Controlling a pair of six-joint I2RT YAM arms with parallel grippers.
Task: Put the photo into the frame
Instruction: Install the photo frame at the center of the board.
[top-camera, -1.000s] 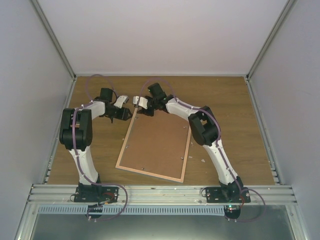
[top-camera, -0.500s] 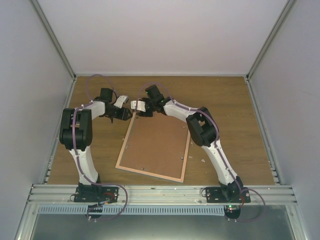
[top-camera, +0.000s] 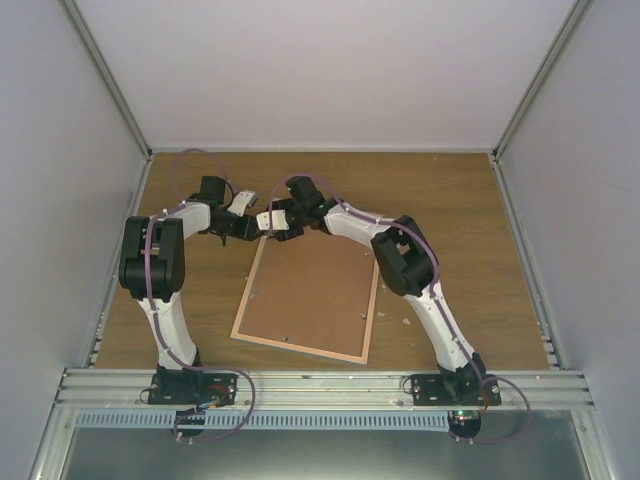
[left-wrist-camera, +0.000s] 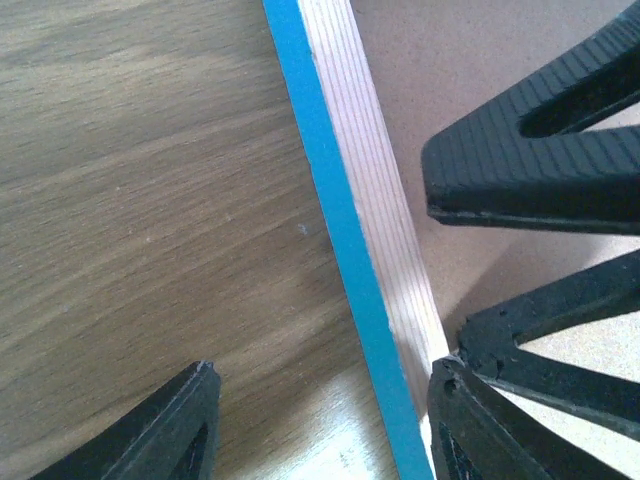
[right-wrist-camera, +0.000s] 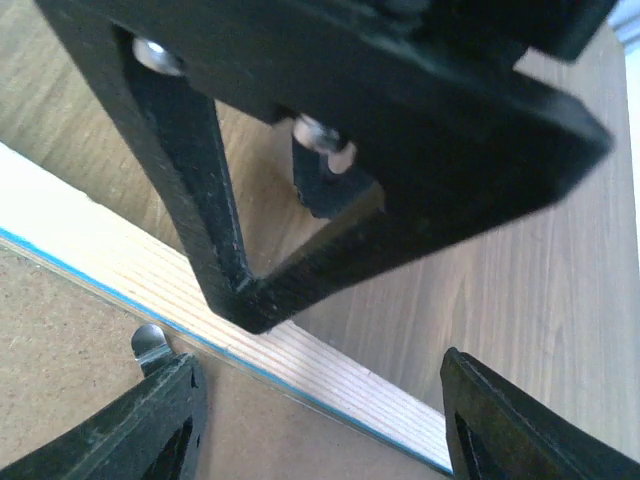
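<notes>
From the top external view, the frame (top-camera: 310, 292) is lying face down on the wooden table (top-camera: 450, 220), its brown backing board (top-camera: 318, 280) facing up. Both arms are reaching to its far left corner. The left gripper (top-camera: 256, 230) and right gripper (top-camera: 274, 232) are crowding together there, almost touching. Bare table is stretching wide to the frame's right and beyond its far edge. White walls (top-camera: 320, 70) are closing in the table on three sides, and a metal rail (top-camera: 320, 380) is running along the near edge.

In the left wrist view, the left gripper (left-wrist-camera: 325, 378) is standing released, its jaws straddling the frame's (left-wrist-camera: 372, 200) teal and light-wood edge. One finger is hanging over the table (left-wrist-camera: 150, 200), the other over the board (left-wrist-camera: 430, 50). The right gripper's fingers (left-wrist-camera: 530, 160) are pushing in just beside it, over the board.

In the right wrist view, the right gripper (right-wrist-camera: 320, 400) is also hanging spread wide and grasping nothing. The frame's (right-wrist-camera: 120, 270) wood edge is crossing diagonally between its fingers. A small metal tab (right-wrist-camera: 148, 345) is sitting on the board (right-wrist-camera: 310, 445) next to one finger. The left gripper's finger (right-wrist-camera: 200, 200) is filling the upper view, its tip meeting the wood edge.
</notes>
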